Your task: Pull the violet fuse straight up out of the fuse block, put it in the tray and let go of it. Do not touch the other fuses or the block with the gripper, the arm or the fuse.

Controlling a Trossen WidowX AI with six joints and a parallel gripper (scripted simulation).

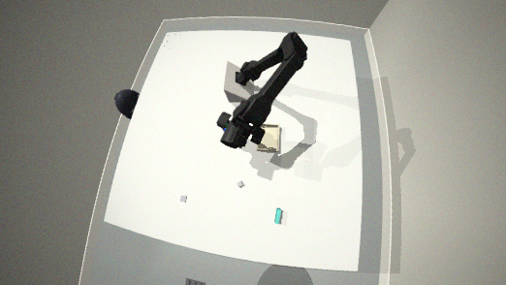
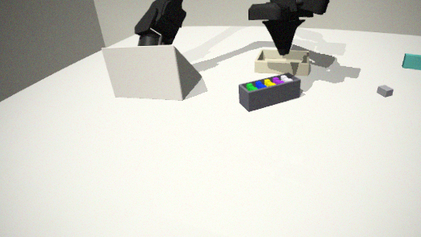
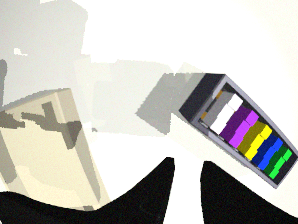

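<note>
The violet fuse [image 2: 278,81] [image 3: 241,127] sits in the dark fuse block [image 2: 274,98] [image 3: 202,94], between the white fuse [image 3: 225,114] and the yellow fuse [image 3: 256,142]. The blue fuse [image 3: 270,152] and green fuse [image 3: 281,163] are beyond the yellow one. In the top view the arm hides nearly all of the block. My gripper [image 2: 284,52] [image 3: 186,167] is open by a narrow gap and empty, pointing down above the table. In the wrist view the block lies right of the fingertips. The shallow beige tray [image 1: 277,141] [image 2: 278,67] [image 3: 86,160] is empty and lies to their left.
A pale slanted box [image 1: 234,87] [image 2: 141,72] stands near the arm's base. Small grey cubes [image 1: 240,184] [image 1: 183,199] and a teal block [image 1: 278,216] [image 2: 412,61] lie farther away. A dark round object [image 1: 127,103] is at the table's left edge.
</note>
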